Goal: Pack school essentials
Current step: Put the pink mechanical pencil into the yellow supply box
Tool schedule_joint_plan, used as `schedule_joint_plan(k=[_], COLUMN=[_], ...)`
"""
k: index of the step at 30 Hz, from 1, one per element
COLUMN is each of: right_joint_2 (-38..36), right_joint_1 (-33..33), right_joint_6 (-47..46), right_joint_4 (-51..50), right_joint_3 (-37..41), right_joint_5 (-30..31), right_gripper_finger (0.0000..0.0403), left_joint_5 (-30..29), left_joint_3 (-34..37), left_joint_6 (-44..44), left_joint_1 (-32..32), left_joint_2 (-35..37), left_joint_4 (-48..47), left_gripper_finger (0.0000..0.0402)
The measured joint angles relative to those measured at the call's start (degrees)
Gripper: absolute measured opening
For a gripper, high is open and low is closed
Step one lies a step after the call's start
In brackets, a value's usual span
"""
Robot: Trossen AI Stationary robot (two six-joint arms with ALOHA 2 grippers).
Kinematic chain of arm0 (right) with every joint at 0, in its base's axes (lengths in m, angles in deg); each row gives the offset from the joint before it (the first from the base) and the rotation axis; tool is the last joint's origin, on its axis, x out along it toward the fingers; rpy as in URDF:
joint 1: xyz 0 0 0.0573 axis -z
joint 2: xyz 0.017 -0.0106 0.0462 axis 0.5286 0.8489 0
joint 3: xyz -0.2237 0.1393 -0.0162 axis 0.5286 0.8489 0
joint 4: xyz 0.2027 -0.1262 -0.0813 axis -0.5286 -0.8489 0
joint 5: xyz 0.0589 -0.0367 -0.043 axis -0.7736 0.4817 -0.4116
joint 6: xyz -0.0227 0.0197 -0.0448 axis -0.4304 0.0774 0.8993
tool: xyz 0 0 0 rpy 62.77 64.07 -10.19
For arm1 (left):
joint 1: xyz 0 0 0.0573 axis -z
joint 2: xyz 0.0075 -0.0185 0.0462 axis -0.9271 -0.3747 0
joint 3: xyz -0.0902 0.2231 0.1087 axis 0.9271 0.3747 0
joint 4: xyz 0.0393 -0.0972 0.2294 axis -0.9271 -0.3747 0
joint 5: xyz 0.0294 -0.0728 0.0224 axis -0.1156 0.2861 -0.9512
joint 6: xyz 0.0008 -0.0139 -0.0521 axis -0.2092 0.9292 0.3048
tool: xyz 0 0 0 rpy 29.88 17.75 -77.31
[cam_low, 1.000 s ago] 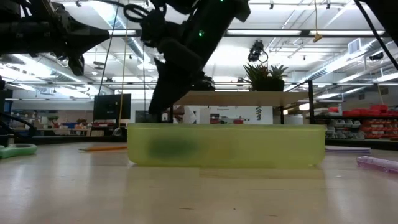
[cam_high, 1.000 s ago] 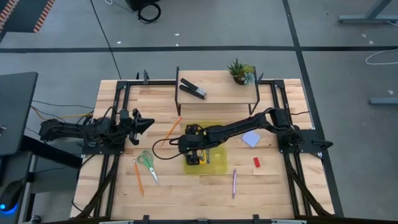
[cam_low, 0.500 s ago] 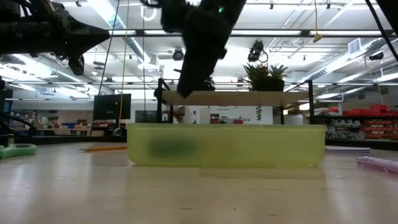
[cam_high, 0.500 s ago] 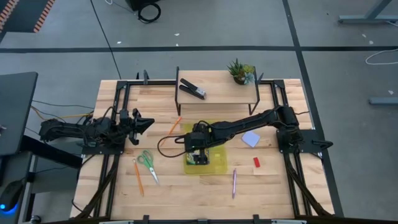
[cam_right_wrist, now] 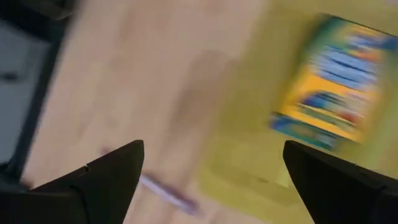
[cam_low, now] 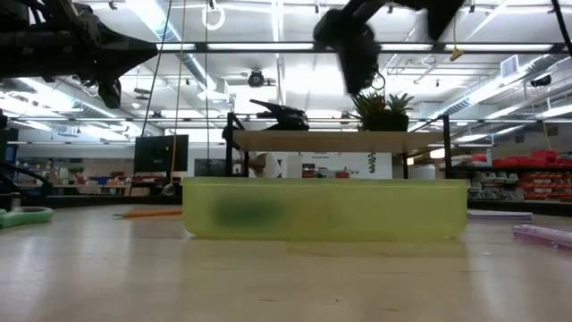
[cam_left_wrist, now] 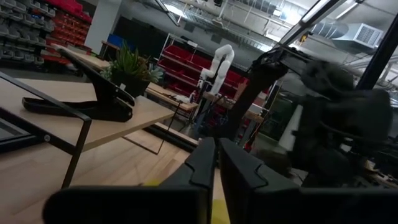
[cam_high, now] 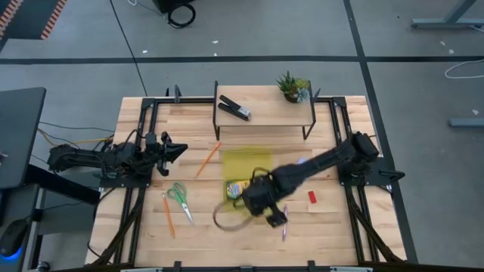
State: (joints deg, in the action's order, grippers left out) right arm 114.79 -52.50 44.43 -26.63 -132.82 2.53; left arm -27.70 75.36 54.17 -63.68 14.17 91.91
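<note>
- Purple pen [cam_high: 284,224], a slim translucent plastic stick, lies flat on the pale wooden table [cam_high: 333,219], just beside the near right corner of the yellow-green translucent plastic tray [cam_high: 246,162].
- Right gripper [cam_high: 266,209] hangs above the table close to the pen, its two dark fingers [cam_right_wrist: 106,177] spread wide and holding nothing.
- Judging by its look, the pen is light, stiff and smooth, and it is likely to roll or skid if nudged from one side.
- Best hold appears to be across the middle of the barrel, fingers straddling it squarely so it cannot pivot; its lowness on the table leaves little room for error.
- Crayon box [cam_high: 236,188], a yellow card pack with blue and green print, already lies inside the tray; in the blurred right wrist view it seems to rest flat.
- Still out on the table: a small red eraser [cam_high: 311,197] beside the pen, green-handled scissors [cam_high: 178,198] and two orange pencils [cam_high: 167,214] well apart to the left.
- Left gripper [cam_high: 171,150] waits at the table's left edge, fingers pressed nearly together and empty.
</note>
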Motion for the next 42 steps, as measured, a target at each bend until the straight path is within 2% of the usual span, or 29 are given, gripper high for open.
schedule_joint_plan(k=[4, 10, 17, 24, 31, 36, 42], right_joint_2=[0.0, 0.1, 0.1, 0.1, -0.7, -3.4, -6.4], right_joint_1=[-4.7, -10.2, -13.4, -13.3, -14.9, -16.7, -18.4], right_joint_6=[3.5, 4.1, 1.4, -18.4, -36.7, -52.4, -75.9], right_joint_4=[1.3, 4.1, 7.4, 7.1, 7.4, 7.6, 8.8], right_joint_3=[4.1, 13.4, 19.5, 20.7, 20.7, 20.7, 22.8], right_joint_5=[-1.8, -4.8, -4.1, -3.6, 2.1, 8.8, 17.4], right_gripper_finger=[0.0383, 0.0368, 0.0344, 0.0321, 0.0312, 0.0312, 0.0312], left_joint_5=[0.0, 0.0, 0.0, 0.0, 0.0, 0.0, 0.0], left_joint_3=[0.0, 0.0, 0.0, 0.0, 0.0, 0.0, 0.0], left_joint_6=[0.0, 0.0, 0.0, 0.0, 0.0, 0.0, 0.0], left_joint_1=[0.0, 0.0, 0.0, 0.0, 0.0, 0.0, 0.0], left_joint_2=[0.0, 0.0, 0.0, 0.0, 0.0, 0.0, 0.0], left_joint_4=[0.0, 0.0, 0.0, 0.0, 0.0, 0.0, 0.0], left_gripper_finger=[0.0036, 0.0028, 0.0027, 0.0036, 0.0028, 0.0026, 0.0034])
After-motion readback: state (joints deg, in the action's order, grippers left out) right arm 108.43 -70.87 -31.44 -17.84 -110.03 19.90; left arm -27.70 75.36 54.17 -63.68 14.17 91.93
